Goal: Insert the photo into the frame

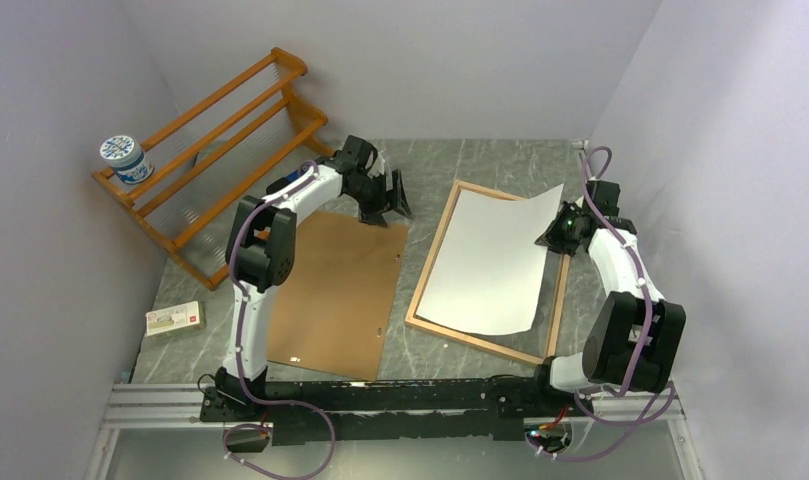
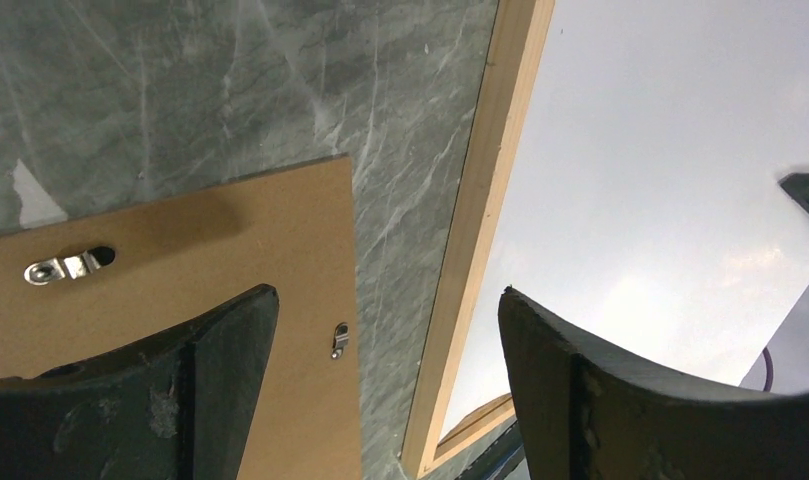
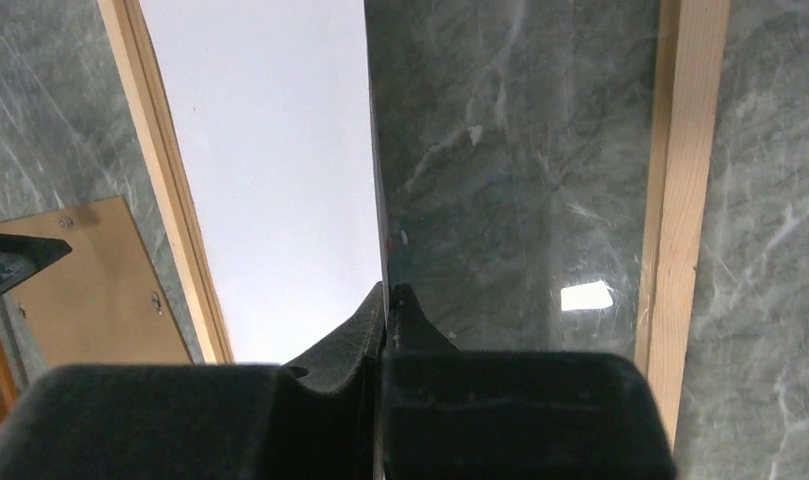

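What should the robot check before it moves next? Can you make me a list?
1. Jaws of the right gripper shut on the edge of the big white paper photo: ok.
2. Photo flat inside the thin light-wood rectangular frame: not ok, the held side is lifted.
3. Jaws of the left gripper open, holding nothing: ok.
4. The flat brown backing board lies apart from the frame: ok.
5. Picture side facing down: cannot tell, only the white back shows.
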You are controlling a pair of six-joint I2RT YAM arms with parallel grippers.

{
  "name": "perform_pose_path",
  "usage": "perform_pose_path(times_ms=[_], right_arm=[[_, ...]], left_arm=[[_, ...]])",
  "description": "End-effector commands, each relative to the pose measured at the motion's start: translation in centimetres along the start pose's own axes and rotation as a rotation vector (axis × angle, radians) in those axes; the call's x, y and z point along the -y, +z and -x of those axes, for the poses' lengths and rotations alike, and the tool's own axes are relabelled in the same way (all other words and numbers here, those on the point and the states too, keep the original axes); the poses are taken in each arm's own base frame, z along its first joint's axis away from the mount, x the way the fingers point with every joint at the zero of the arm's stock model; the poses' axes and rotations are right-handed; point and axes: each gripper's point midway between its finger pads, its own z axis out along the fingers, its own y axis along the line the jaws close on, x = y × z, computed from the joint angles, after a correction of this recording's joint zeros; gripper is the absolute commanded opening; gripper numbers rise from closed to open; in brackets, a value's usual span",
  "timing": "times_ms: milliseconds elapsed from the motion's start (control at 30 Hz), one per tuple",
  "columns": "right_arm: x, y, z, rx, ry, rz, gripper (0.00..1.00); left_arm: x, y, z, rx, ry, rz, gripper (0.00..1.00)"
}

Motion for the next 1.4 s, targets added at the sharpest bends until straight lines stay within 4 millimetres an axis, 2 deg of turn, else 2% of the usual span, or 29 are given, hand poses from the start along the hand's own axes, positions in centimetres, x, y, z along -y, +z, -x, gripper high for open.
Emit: perform_pose_path(times_ms=[0,100,167,200,300,367,467,533,600,700,1033,1167,1367], right_arm=[[-1.2,0.8,1.6,0.071,-0.031,0.054,0.00],[-1.0,1.4,1.0,0.051,-0.046,0.043,0.00],[-0.7,1.5,0.6,0.044,-0.041,0.018,0.10],[-0.5,1.4,0.5,0.041,-0.033,0.006,0.19],[0.2,0.5,1.0,0.059,-0.015,-0.052,0.56],[0.9,-0.2,1.6,0.086,-0.008,-0.112,0.74],[3.0,-1.2,2.5,0.123,0.017,-0.249,0.92],[4.7,-1.4,2.6,0.140,0.048,-0.347,0.97],[6.8,-1.7,2.5,0.159,0.098,-0.471,0.97],[8.5,-1.4,2.2,0.175,0.129,-0.550,0.99],[10.4,1.5,0.2,0.117,0.272,-0.504,0.99],[10.1,2.8,-0.6,0.086,0.304,-0.420,0.99],[8.4,4.3,-1.3,0.037,0.316,-0.272,0.99]], left_arm=[[1.7,0.2,0.8,0.017,0.027,-0.042,0.86],[1.9,0.4,0.6,0.009,0.024,-0.052,0.86],[2.1,0.5,0.5,0.005,0.029,-0.057,0.86],[2.2,0.6,0.4,0.002,0.030,-0.058,0.86],[2.5,0.7,0.3,-0.003,0.036,-0.068,0.87],[2.8,0.8,0.1,-0.006,0.041,-0.074,0.87],[3.2,0.8,0.0,-0.008,0.047,-0.089,0.88],[3.4,1.0,-0.1,-0.014,0.049,-0.095,0.88],[3.7,1.2,-0.3,-0.024,0.045,-0.098,0.86],[4.2,1.7,-0.6,-0.035,0.043,-0.117,0.85],[5.5,4.0,-2.8,-0.102,0.057,-0.126,0.84],[5.2,4.7,-3.9,-0.136,0.049,-0.106,0.84],[5.4,5.8,-5.2,-0.186,0.037,-0.122,0.83]])
